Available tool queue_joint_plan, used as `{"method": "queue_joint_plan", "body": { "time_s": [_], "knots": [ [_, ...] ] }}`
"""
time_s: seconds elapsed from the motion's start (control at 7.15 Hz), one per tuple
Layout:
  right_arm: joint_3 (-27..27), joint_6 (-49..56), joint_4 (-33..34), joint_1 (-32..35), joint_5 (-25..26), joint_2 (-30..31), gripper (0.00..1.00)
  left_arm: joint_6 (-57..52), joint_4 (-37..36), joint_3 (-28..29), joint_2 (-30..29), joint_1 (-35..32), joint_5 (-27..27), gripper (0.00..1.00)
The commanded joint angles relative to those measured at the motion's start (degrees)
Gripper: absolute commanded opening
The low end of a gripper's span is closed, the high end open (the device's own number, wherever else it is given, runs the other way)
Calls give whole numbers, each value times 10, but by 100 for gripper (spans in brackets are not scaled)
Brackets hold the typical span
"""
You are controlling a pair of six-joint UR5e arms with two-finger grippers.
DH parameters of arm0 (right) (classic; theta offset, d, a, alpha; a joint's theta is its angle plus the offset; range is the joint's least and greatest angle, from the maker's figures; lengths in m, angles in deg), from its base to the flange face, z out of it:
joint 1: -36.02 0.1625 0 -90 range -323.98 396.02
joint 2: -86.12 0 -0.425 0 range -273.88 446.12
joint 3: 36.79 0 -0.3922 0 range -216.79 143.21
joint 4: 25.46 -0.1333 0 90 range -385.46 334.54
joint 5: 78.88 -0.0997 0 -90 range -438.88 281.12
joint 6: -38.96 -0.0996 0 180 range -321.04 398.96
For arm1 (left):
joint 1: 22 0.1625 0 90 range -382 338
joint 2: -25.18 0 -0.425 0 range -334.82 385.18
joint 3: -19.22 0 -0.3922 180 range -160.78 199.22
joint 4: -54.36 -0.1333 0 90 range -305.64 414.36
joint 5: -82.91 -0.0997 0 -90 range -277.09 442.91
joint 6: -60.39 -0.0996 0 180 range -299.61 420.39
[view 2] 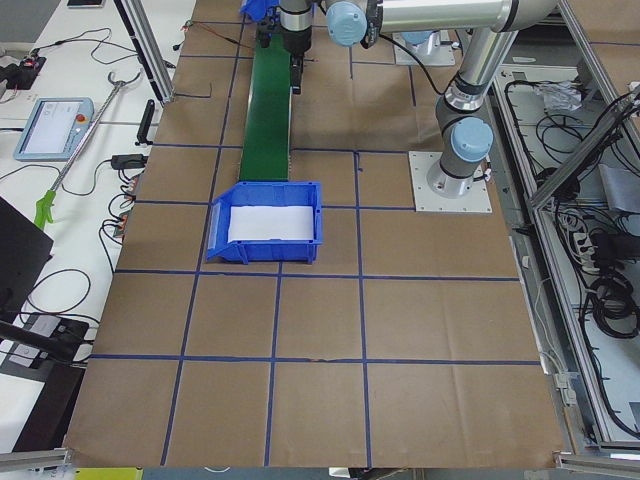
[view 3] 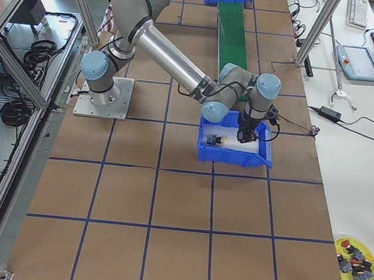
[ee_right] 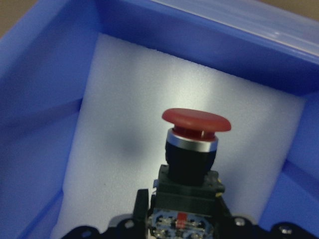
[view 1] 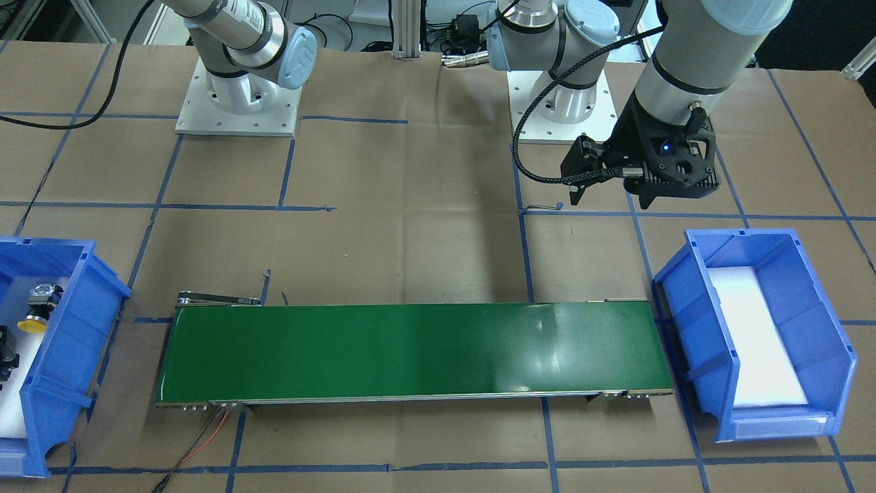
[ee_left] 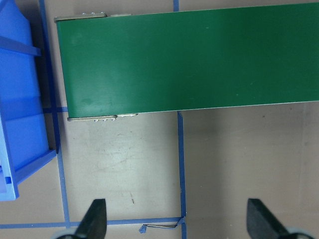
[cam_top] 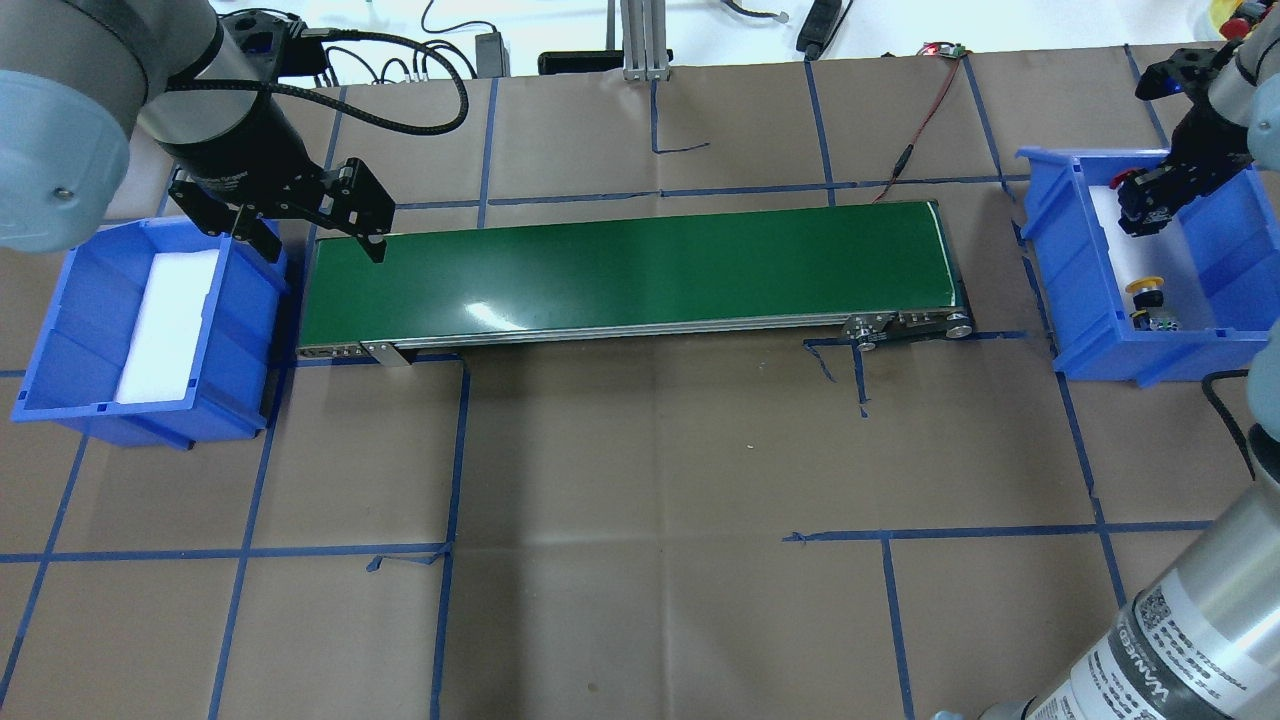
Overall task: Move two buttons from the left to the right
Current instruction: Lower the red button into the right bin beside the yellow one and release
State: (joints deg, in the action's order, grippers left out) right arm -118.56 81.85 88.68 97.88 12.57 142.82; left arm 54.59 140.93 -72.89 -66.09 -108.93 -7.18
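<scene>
The red button (ee_right: 196,149) is held on its side over the white foam of the right blue bin (cam_top: 1060,260), with my right gripper (ee_right: 182,219) shut on its black-and-grey body. The overhead view shows that gripper (cam_top: 1140,205) low inside the bin. On the foam nearer the robot lies the yellow button (cam_top: 1146,290), also seen on its side from the front (view 1: 34,322). My left gripper (cam_top: 320,245) hangs open and empty above the conveyor's left end, beside the left blue bin (cam_top: 60,330).
A green conveyor belt (cam_top: 620,265) runs between the two bins. The left bin holds only a white foam pad (cam_top: 165,325). A red-and-black wire (cam_top: 925,110) trails from the belt's far right corner. Blue tape lines grid the brown paper table.
</scene>
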Motion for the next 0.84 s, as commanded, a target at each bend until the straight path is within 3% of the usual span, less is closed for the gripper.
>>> {"method": "queue_joint_plan", "body": {
  "time_s": [0.0, 0.14, 0.28, 0.42, 0.7],
  "knots": [
    [-1, -1, 22, 3, -2, -17, 4, 1, 0, 0, 0, 0, 0, 100],
    [-6, -1, 25, 3, -1, -17, 5, 1, 0, 1, 0, 0, 1, 100],
    [-6, -1, 26, 3, -1, -18, 28, 1, 0, 1, 0, 0, 0, 100],
    [-5, -8, 24, 5, 0, -20, 87, 1, 0, 1, 0, 0, 1, 100],
    [-4, -27, 17, 5, 0, -18, 91, 1, 0, 1, 0, 0, 1, 100]
  ]
}}
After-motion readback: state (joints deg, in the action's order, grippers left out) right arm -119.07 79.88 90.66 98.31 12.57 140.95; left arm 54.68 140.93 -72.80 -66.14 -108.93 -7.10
